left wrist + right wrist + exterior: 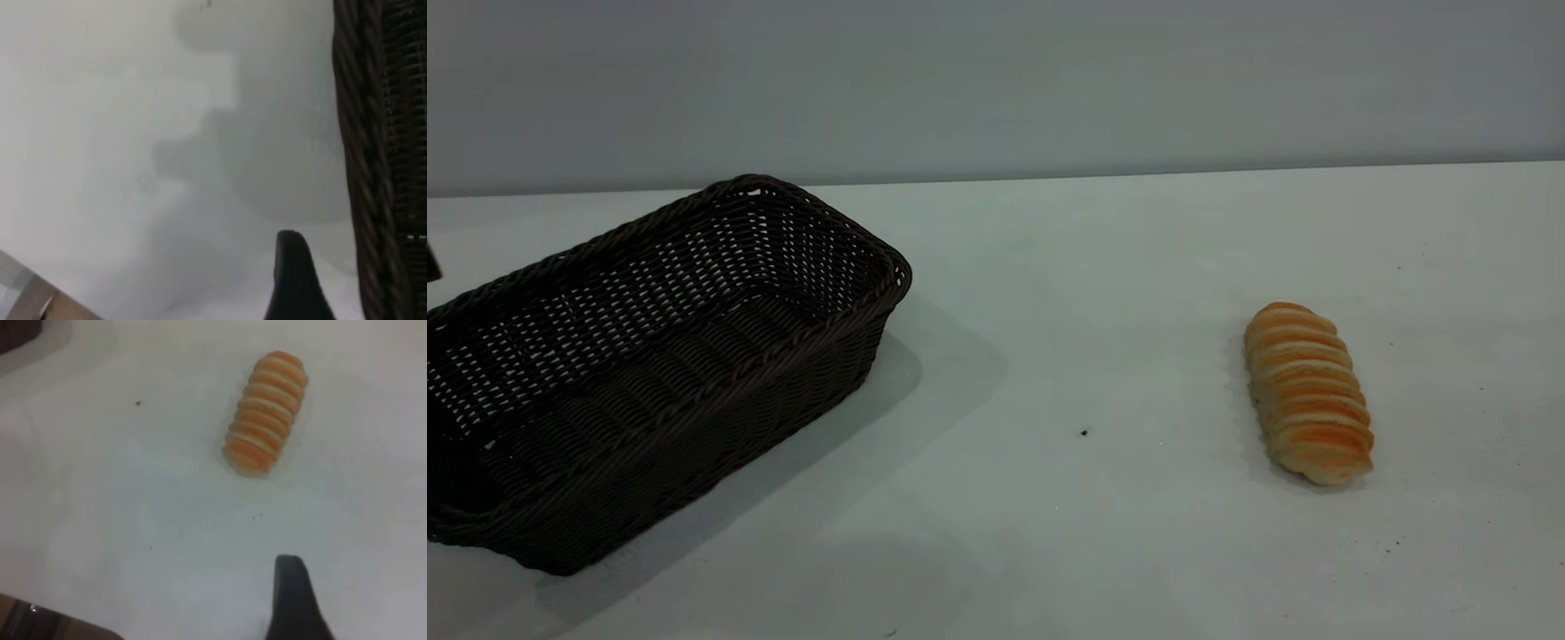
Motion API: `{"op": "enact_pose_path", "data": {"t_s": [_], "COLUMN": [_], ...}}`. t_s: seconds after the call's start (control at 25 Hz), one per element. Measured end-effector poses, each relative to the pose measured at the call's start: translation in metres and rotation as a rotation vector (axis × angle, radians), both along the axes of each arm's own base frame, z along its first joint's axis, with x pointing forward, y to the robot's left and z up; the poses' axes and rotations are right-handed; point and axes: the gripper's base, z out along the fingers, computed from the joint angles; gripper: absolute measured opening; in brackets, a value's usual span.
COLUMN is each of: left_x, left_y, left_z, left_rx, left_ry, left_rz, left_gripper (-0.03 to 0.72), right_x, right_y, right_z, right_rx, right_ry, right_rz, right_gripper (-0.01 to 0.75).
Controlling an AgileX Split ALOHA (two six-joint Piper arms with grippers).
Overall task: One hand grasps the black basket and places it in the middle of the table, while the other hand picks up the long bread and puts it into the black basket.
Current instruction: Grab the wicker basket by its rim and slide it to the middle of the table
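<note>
black basket (640,373) is sitting nearest the lens, filling the left half of the exterior frame, running diagonally from lower left up toward centre, upright on the table (1103,533), nothing lying inside it. its near corner is running off the left edge of the frame. long bread (1307,393) is lying right of centre in the same frame, flat on the tabletop, long axis pointing roughly from upper left to lower right, well apart from the basket, nothing touching it. small dark speck (1084,433) is sitting on the table between the two, closer to the bread. neither arm is showing properly in the exterior view; only a dark sliver is poking in at the far left edge, can't tell what it is. left wrist view is showing one black fingertip (293,280) of the left gripper at lower centre, hovering over bare table just beside the basket's braided rim (363,153), which is running down the right side of that frame; not touching it as far as i can tell. right wrist view is showing one black fingertip (291,600) of the right gripper at lower centre, with the bread (265,412) lying in the upper middle, clear of it. only one finger per claw is showing, so i cannot tell whether either one is released or clenched; neither is grasping anything visible.
</note>
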Motion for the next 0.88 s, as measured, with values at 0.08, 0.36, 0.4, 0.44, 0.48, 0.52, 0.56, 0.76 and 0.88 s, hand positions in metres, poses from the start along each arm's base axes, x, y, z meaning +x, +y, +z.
{"op": "enact_pose_path", "data": {"t_s": [0.08,0.36,0.4,0.44,0.48,0.52,0.56,0.76,0.88], "left_x": [0.006,0.024,0.026,0.027,0.029,0.031,0.033,0.038,0.041], "left_y": [0.0,-0.003,-0.003,-0.003,-0.003,-0.003,-0.003,-0.004,-0.005], "left_z": [-0.004,-0.023,-0.026,-0.028,-0.031,-0.035,-0.038,-0.055,-0.064], "left_rx": [-0.005,-0.02,-0.021,-0.021,-0.022,-0.022,-0.023,-0.031,-0.04], "left_ry": [0.009,0.05,0.058,0.063,0.068,0.075,0.079,0.093,0.083], "left_rz": [0.005,0.021,0.022,0.022,0.022,0.021,0.02,0.015,0.011], "left_gripper": [0.544,0.544,0.544,0.544,0.544,0.544,0.544,0.541,0.486], "right_x": [0.0,0.001,0.001,0.001,0.001,0.001,0.001,0.001,0.001], "right_y": [0.0,0.0,0.0,0.0,0.0,0.0,0.0,0.0,0.0], "right_z": [0.0,0.001,0.001,0.001,0.001,0.001,0.001,0.001,0.001], "right_rx": [-0.001,0.001,0.002,0.002,0.002,0.002,0.002,0.002,0.001], "right_ry": [-0.001,-0.009,-0.01,-0.01,-0.011,-0.011,-0.011,-0.012,-0.012], "right_rz": [0.001,0.0,0.0,0.0,-0.001,-0.001,-0.001,-0.001,-0.001], "right_gripper": [0.475,0.475,0.475,0.475,0.475,0.475,0.475,0.475,0.475]}}
